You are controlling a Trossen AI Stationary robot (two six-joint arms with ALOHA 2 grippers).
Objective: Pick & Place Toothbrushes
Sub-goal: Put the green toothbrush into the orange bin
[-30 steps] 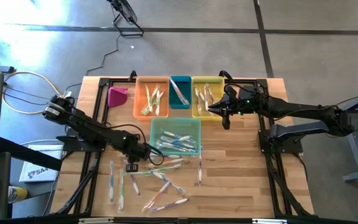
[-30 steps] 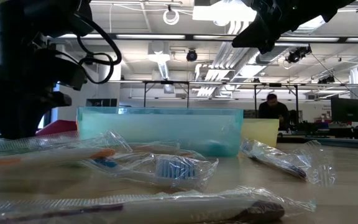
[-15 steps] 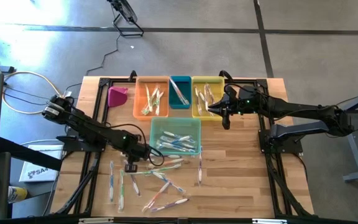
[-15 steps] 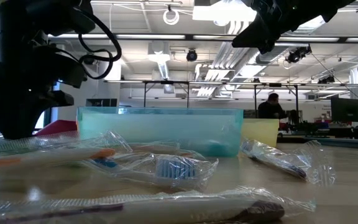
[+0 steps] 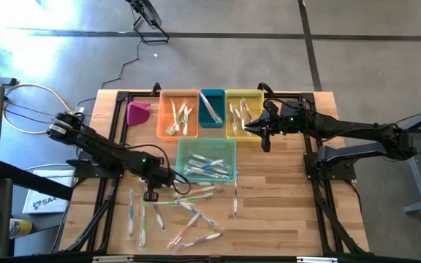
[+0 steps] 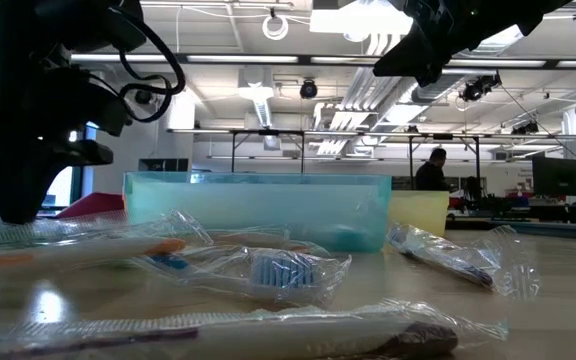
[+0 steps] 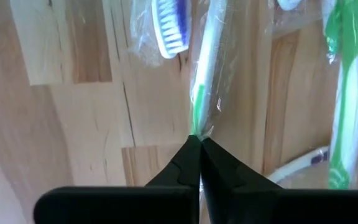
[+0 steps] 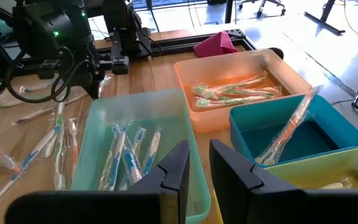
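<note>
Several wrapped toothbrushes (image 5: 188, 215) lie loose on the wooden table's near half. More toothbrushes lie in the mint bin (image 5: 206, 160), the orange bin (image 5: 178, 114), the teal bin (image 5: 211, 108) and the yellow bin (image 5: 243, 113). My left gripper (image 5: 150, 196) stands low over the loose ones, left of the mint bin, shut on a white-and-green toothbrush (image 7: 205, 68). My right gripper (image 5: 248, 130) hangs above the yellow bin's right side, open, with nothing between its fingers (image 8: 199, 163). My left gripper pinches the white-and-green toothbrush between its two fingertips, at the green part of its handle (image 7: 196, 118), clear wrapper included. The fingers come from above, pointing down. The toothbrush runs away from the fingertips, flat along the table as far as I can see.
A pink object (image 5: 138, 112) lies left of the orange bin. Black frame rails (image 5: 112, 190) run along both table sides. A blue-bristled toothbrush (image 7: 169, 28) and a green one (image 7: 344, 99) lie close beside the held one. A person (image 6: 436, 172) is in the room behind.
My left gripper has stayed low over the loose toothbrushes. Its fingers have drawn together to a point, shutting on the white-and-green toothbrush.
</note>
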